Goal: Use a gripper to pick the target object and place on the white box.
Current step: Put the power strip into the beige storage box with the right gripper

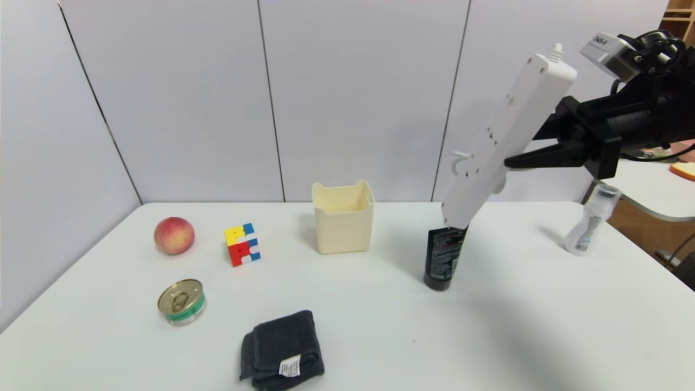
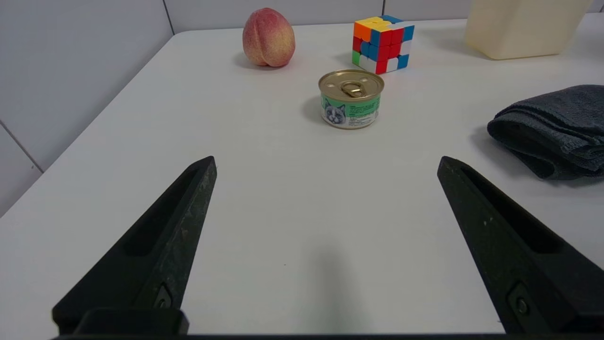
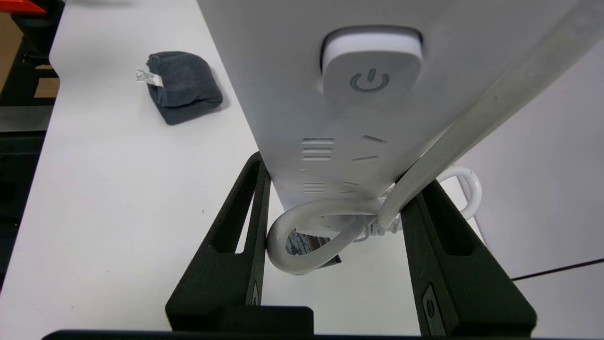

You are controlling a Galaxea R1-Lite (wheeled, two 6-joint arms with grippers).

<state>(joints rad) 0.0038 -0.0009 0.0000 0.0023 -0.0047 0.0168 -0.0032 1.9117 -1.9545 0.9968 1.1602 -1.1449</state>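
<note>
Power strip (image 1: 502, 136) held tilted in my right gripper (image 1: 510, 162), aloft above black tube (image 1: 444, 258); left gripper (image 2: 325, 170) parked, jaws wide.

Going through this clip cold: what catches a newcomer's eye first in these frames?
The long white power strip held tilted in the air at the right, clamped in the right gripper above the black tube. Next, the cream white box standing mid-table, to the left of the strip. Then the bright cube and peach on the left side; the left gripper hangs open over bare table.
</note>
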